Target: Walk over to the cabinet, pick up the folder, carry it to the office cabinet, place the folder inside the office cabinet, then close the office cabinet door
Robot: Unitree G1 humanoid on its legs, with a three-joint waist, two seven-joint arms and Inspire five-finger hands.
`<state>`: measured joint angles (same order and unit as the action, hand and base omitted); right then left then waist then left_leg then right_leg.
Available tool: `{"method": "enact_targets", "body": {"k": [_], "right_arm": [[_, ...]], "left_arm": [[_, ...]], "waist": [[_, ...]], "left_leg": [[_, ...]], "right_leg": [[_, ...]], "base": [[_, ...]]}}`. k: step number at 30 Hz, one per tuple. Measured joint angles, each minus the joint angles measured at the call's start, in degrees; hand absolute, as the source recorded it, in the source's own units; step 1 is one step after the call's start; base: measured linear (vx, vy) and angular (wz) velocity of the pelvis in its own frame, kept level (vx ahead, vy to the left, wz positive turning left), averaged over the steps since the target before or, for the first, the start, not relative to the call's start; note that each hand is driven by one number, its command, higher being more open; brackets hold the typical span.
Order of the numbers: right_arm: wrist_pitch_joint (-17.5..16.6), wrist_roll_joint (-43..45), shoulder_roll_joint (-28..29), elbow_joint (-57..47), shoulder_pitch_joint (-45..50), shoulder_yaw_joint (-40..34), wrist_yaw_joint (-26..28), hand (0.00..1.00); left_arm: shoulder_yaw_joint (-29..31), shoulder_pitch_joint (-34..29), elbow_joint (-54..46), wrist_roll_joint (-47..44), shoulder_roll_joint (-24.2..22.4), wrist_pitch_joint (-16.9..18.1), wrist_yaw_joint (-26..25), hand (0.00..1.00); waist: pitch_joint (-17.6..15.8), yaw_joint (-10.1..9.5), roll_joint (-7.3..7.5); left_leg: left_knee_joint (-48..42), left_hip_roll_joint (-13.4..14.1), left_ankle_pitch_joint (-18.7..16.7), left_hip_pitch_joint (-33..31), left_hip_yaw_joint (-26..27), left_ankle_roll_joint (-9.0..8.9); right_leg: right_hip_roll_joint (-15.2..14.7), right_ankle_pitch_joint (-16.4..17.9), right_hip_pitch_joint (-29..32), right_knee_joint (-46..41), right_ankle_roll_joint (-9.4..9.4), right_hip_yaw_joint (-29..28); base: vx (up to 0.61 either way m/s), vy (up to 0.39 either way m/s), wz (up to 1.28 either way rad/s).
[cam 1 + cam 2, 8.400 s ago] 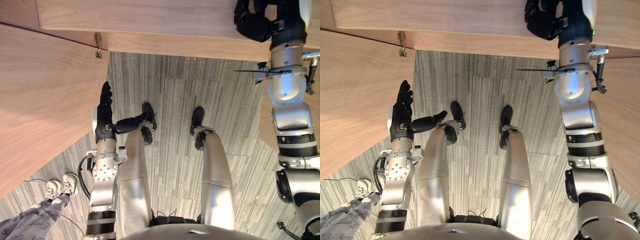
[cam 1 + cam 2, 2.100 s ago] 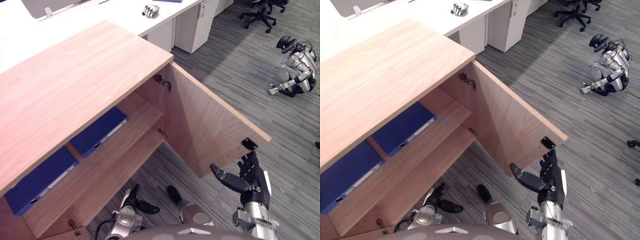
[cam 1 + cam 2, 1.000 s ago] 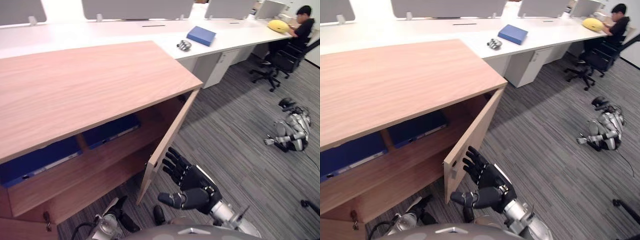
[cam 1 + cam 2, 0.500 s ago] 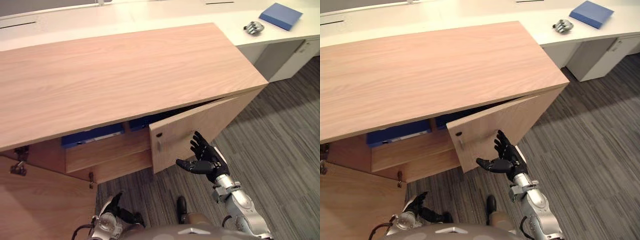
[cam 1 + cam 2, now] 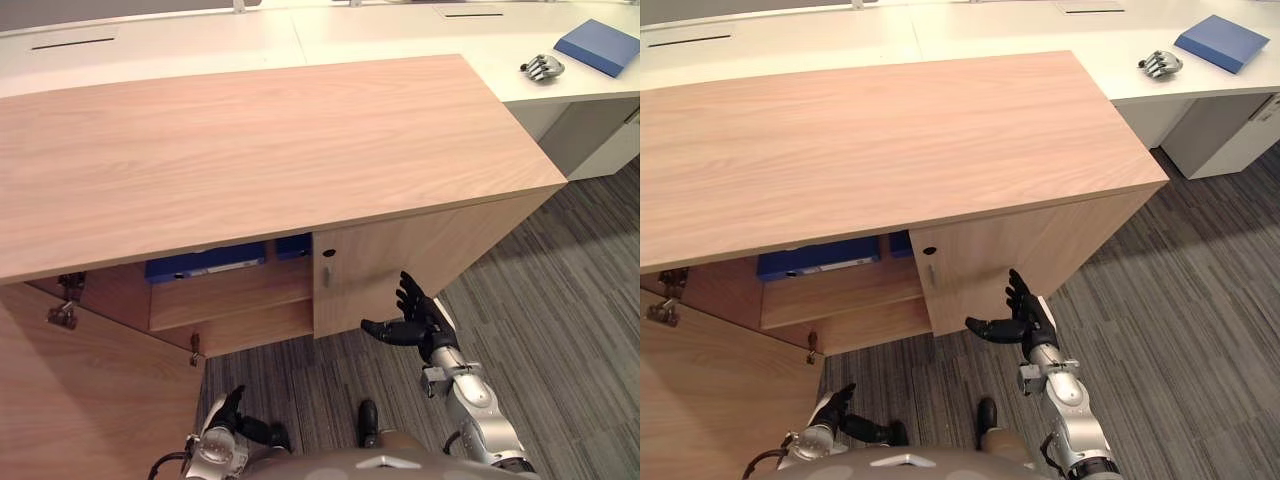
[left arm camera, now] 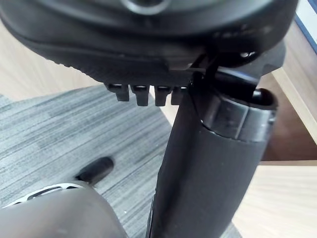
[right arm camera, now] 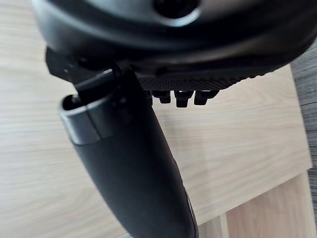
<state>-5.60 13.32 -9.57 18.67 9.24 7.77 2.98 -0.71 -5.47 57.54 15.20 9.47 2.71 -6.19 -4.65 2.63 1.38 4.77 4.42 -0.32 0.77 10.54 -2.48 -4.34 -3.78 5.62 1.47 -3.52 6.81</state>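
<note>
Hovering R hand (image 5: 425, 325), fingers (image 5: 410, 297) spread wide, by flat wood-grain cabinet door (image 5: 400, 255), blue folder (image 5: 205, 263) inside, L hand (image 5: 228, 410) fingers relaxed.

Bright even light, shadow inside cabinet (image 5: 260, 150)

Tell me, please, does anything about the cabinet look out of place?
Yes: on the cabinet, the left door stands wide open while the right door looks shut, so the blue folders on the shelf are exposed. The open right hand hovers by the shut door.
</note>
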Motion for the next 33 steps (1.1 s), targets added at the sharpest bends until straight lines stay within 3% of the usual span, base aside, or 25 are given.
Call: {"method": "enact_targets", "body": {"k": [14,26,33], "right_arm": [[0.5,-8.9,5.2,23.3,0.0,-2.4,-3.3,1.0],[2.3,-11.1,6.2,33.9,-3.0,-8.5,-6.9,1.0],[2.9,-11.0,7.3,36.0,-4.7,-11.9,-7.5,1.0]], "left_arm": [[2.1,0.0,-1.0,-1.9,-2.7,0.0,-1.4,1.0],[2.3,-0.2,-0.3,-5.8,-3.2,-0.1,-1.8,1.0],[4.7,0.6,0.1,-7.1,-3.4,-0.1,-2.0,1.0]], "waist": [[0.8,-0.72,-0.24],[1.4,-0.67,0.19],[-0.3,-0.67,1.09]], "left_leg": [[0.2,0.0,0.2,1.4,-1.4,-0.08],[0.2,-0.1,0.3,2.1,-0.7,-0.08],[-1.5,-0.6,-0.6,0.6,-2.1,0.07]], "right_leg": [[0.0,0.3,-2.5,0.8,-0.01,1.4],[0.0,0.3,-2.3,-0.3,-0.01,0.7],[-1.4,8.0,3.5,-12.6,-1.1,-0.9]], "base": [[0.0,-0.005,0.05],[-0.01,0.0,-0.03],[-0.05,-0.009,0.07]]}}
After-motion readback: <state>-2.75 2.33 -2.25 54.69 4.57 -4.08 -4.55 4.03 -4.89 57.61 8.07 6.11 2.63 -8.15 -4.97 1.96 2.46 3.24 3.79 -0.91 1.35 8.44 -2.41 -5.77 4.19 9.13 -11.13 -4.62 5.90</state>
